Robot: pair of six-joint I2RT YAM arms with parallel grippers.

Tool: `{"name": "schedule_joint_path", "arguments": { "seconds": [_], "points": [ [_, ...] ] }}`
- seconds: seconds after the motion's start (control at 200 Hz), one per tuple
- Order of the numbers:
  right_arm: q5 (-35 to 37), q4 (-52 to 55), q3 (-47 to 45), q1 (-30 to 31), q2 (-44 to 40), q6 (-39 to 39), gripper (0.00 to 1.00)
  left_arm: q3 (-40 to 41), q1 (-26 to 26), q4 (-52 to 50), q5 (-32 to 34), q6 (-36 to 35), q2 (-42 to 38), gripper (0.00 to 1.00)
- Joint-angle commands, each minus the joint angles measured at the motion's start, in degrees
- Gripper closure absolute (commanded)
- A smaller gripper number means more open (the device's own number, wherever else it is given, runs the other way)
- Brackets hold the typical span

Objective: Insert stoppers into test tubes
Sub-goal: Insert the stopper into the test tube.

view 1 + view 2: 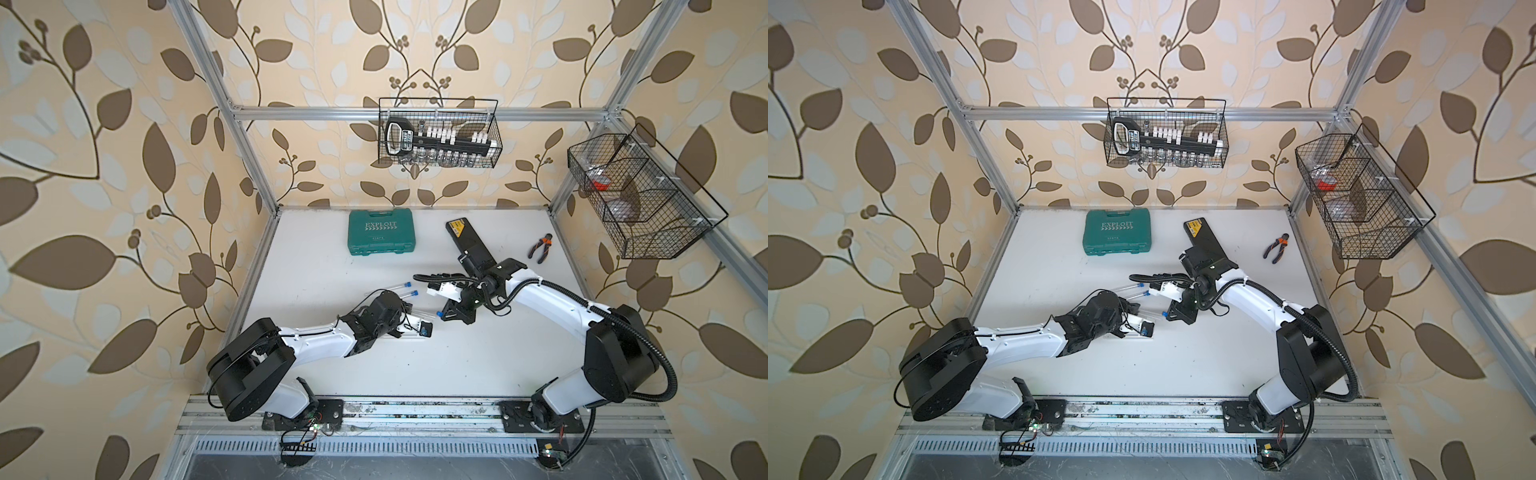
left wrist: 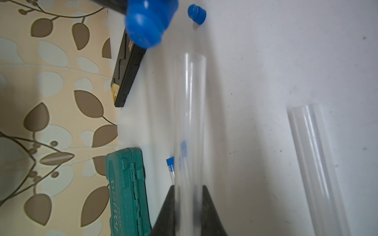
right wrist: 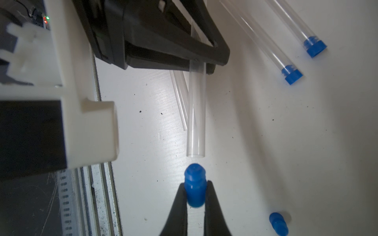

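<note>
My left gripper [image 2: 189, 188] is shut on a clear test tube [image 2: 190, 114], and the tube's open end points at my right gripper. My right gripper [image 3: 195, 183] is shut on a blue stopper [image 3: 194, 186], whose narrow end sits just short of the open mouth of the held tube [image 3: 196, 114]. Two more test tubes [image 3: 266, 45] [image 3: 294, 22] lie on the table with blue stoppers in their ends. A loose stopper [image 3: 278, 223] lies nearby. Another open tube [image 2: 315, 163] lies on the table. In a top view both grippers meet mid-table around the held stopper [image 1: 439, 312].
At the back of the white table are a green tool case [image 1: 381, 231], a black box [image 1: 467, 243] and orange-handled pliers [image 1: 540, 248]. A wire basket [image 1: 440, 133] hangs on the rear rail and another [image 1: 640, 195] on the right rail.
</note>
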State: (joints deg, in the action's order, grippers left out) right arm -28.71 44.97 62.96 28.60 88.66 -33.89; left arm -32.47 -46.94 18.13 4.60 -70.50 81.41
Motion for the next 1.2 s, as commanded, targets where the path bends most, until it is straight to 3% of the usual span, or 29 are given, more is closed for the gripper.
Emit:
{"name": "schedule_joint_path", "arguments": {
  "seconds": [0.0, 1.195],
  "points": [
    [0.0, 1.7, -0.6, 0.3, -0.8, -0.9, 0.9, -0.7, -0.3, 0.5, -0.2, 1.8, -1.0, 1.0],
    [-0.7, 2.0, -0.1, 0.7, 0.7, -1.1, 0.9, -1.1, -0.3, 1.8, -3.7, 4.0, -2.8, 1.0]
  ]
}}
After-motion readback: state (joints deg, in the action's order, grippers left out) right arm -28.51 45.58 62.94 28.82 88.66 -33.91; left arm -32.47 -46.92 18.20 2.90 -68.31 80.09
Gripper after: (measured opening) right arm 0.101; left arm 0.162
